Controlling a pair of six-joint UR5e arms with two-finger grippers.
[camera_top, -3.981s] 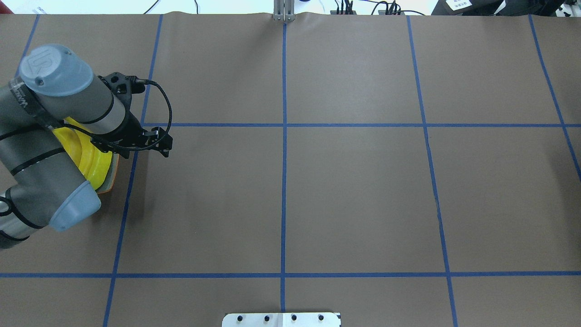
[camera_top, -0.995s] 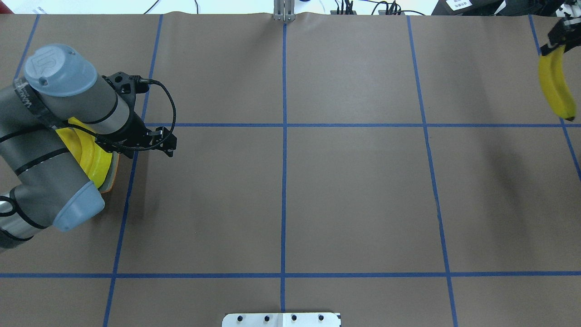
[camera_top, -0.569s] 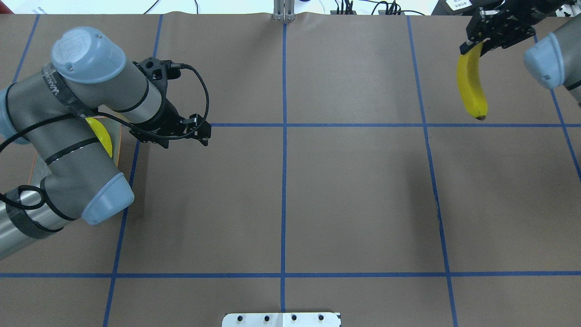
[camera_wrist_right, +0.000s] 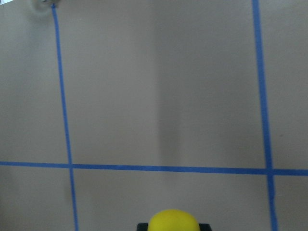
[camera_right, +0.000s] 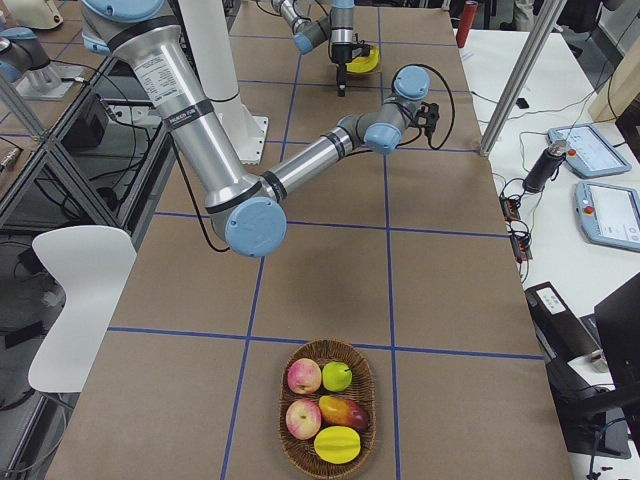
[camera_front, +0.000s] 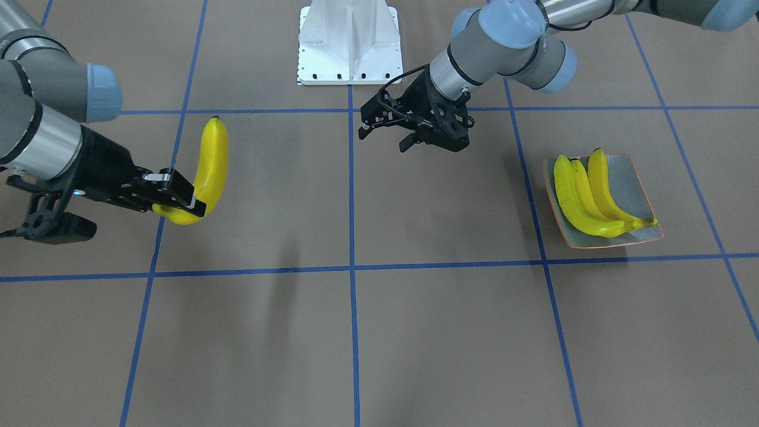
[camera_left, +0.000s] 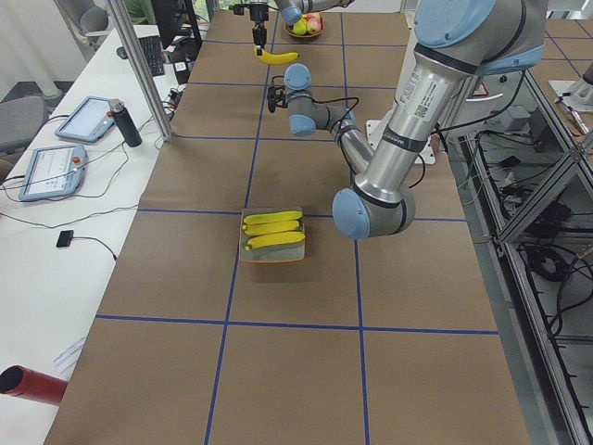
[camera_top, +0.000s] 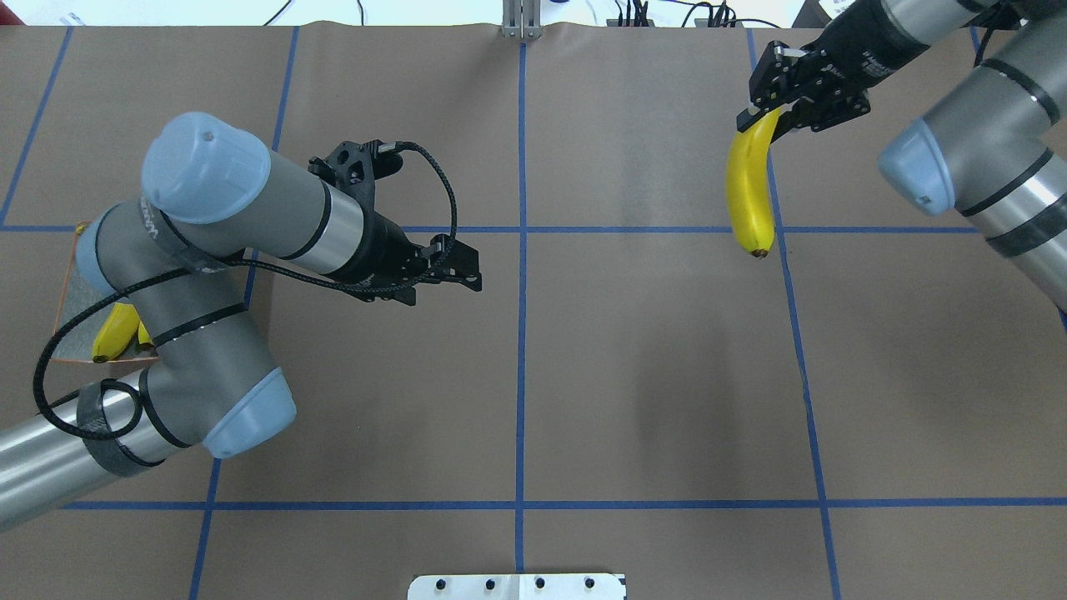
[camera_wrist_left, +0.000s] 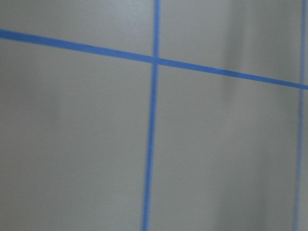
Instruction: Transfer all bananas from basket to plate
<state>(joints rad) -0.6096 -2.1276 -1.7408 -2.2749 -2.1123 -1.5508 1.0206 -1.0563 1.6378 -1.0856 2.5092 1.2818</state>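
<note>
Grey-green squarish glossy plate (camera_front: 630,178) with a thin orange rim holds three glossy yellow bananas (camera_front: 584,198) lying side by side, on the robot's left part of the brown-paper table (camera_front: 450,332) with its blue tape grid. You won't read the lettering on the black band (camera_top: 158,237) round the left arm, it's too small. Right gripper (camera_front: 181,204) is clenched on one end of the fourth yellow banana (camera_front: 211,157), held clear above the table, well apart from the plate. Left gripper (camera_top: 471,268) is released and carries nothing, hanging over the table near its middle. Woven wicker basket (camera_right: 284,442) at the robot's right end contains two red-pink apples (camera_right: 303,398), a green apple (camera_right: 337,376), a red-yellow mango-like fruit (camera_right: 343,411) and a yellow fruit (camera_right: 337,445).
</note>
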